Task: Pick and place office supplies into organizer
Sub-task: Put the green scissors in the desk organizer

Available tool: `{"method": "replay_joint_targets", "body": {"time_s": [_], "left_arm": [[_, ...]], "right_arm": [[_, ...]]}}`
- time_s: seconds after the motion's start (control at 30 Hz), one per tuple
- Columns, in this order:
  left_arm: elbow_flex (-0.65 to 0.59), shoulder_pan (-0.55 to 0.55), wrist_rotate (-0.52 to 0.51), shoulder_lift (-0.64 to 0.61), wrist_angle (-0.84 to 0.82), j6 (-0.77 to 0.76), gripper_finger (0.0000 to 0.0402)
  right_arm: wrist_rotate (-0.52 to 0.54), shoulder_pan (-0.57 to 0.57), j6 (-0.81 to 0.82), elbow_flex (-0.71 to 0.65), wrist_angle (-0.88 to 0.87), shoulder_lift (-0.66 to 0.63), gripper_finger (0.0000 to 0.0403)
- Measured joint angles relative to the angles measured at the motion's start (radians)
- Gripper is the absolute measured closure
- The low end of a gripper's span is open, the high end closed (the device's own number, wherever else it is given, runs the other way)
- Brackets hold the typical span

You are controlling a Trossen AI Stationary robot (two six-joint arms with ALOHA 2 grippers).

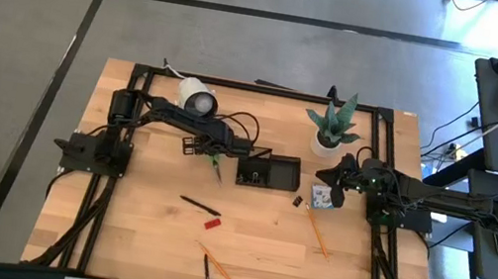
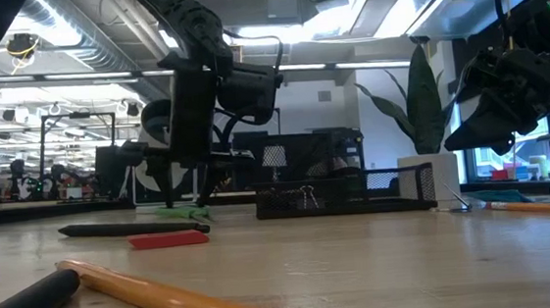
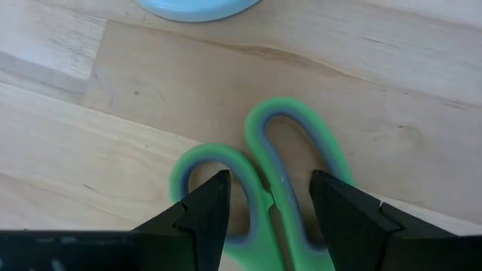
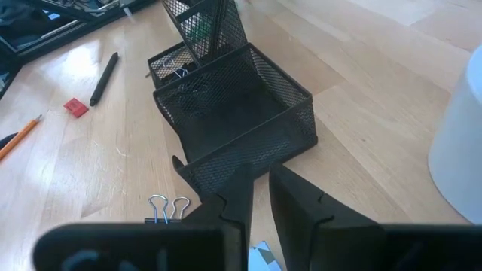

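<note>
Scissors (image 3: 282, 188) lie flat on the table just left of the organizer (image 1: 269, 171), with the left gripper (image 3: 267, 203) open and its fingers over both green handles. Closing squarely on those handles before lifting should keep them from twisting. The right gripper (image 4: 258, 199), nearly closed and empty, waits near the organizer's right end.

L arm reaches across the table's far side, wrist bent down, left gripper (image 3: 267, 214) low w/ fingers spread apart. R arm stretches in from the right edge, right gripper (image 4: 260, 199) raised, fingers nearly together, narrow gap.
</note>
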Motion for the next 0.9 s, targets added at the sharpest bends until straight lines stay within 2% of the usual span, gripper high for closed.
{"method": "replay_joint_targets", "body": {"time_s": [0.57, 0.67, 0.9], "left_arm": [[0.000, -0.001, -0.019, 0.000, 0.006, 0.012, 0.0226], [0.000, -0.001, -0.021, 0.000, 0.009, 0.061, 0.0249], [0.001, -0.001, -0.022, 0.000, 0.007, 0.112, 0.0332]], "right_arm": [[0.000, 0.000, 0.001, 0.000, 0.000, 0.000, 0.0352], [0.000, 0.000, 0.001, 0.000, 0.000, 0.000, 0.0352], [0.000, 0.000, 0.000, 0.000, 0.000, 0.000, 0.0352]]}}
